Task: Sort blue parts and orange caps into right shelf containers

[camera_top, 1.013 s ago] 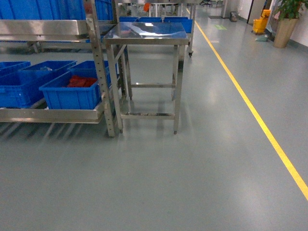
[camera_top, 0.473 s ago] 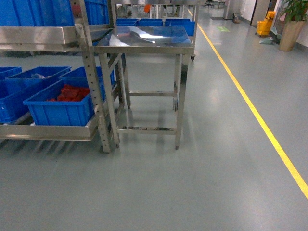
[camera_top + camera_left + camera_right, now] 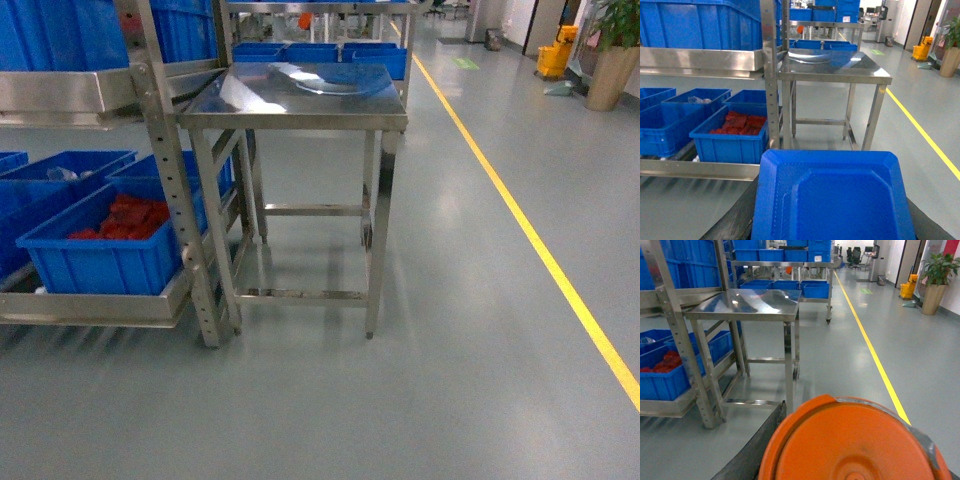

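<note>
Standing lengthwise along shelf (image 3: 160, 170): crate (image 3: 95, 255), apparently.

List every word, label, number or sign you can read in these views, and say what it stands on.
No text is readable in any view.
Green floor marking far down the aisle: too small and blurred to read.
Blue plastic crate holding red packets on the steel shelf: no label visible.
Bare steel table: no markings.

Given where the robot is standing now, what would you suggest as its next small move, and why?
Probably turn the base slightly left and roll closer to the shelf. Its blue crates sit at the head view's left edge, the steel table fills the centre, and neither gripper shows in that view.
</note>
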Controlling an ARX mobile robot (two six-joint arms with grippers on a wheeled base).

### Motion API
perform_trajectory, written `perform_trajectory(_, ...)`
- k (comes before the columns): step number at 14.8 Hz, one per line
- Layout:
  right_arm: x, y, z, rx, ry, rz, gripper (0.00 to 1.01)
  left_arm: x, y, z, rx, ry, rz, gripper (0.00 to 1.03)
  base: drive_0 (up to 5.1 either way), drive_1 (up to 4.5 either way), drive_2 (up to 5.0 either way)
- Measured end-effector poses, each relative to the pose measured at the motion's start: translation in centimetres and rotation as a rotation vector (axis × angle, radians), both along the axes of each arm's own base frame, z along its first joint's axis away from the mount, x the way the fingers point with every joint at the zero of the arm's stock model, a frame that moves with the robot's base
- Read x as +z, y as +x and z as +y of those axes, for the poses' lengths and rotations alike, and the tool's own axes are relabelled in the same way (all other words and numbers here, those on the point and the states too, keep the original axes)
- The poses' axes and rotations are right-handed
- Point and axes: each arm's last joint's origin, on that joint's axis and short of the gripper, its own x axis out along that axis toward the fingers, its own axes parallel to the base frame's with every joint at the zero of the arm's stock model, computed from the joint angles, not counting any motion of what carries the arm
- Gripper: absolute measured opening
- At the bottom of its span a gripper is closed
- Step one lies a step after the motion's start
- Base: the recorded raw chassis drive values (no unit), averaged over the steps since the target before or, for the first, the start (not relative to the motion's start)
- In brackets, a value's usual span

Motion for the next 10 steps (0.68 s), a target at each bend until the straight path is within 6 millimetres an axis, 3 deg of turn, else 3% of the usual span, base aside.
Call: perform_trajectory(10, -0.01, 0.00, 0.00, 0.000, 0.000, 0.002, 0.43, -0.01, 0.00, 0.00, 0.000, 0.000, 0.001, 0.41, -0.1, 4.02, -4.2)
